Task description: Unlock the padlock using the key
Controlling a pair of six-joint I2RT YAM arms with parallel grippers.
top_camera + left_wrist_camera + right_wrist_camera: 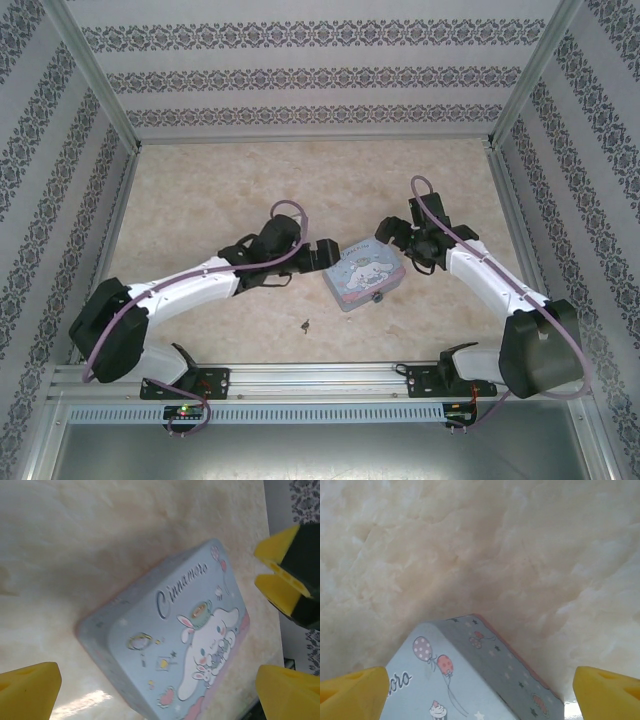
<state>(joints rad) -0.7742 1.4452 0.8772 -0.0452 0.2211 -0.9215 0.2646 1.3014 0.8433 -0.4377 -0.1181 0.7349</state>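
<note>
Two arms are pictured over a marble-patterned table [200, 200], with a pale blue tin [362, 272] set between them. The left gripper [325, 255] is held at the tin's left edge and the right gripper [392, 240] at its far right corner; both sets of jaws are spread wide and hold nothing. A small dark shape at the tin's near edge is taken to be the padlock [377, 297] — too small for its shackle to be judged. The key [304, 324] lies on the table, apart from both grippers. The task is judged barely begun: the key is yet to be picked up, inserted and turned. "Cinnamoro" can be read in script on the lid.
</note>
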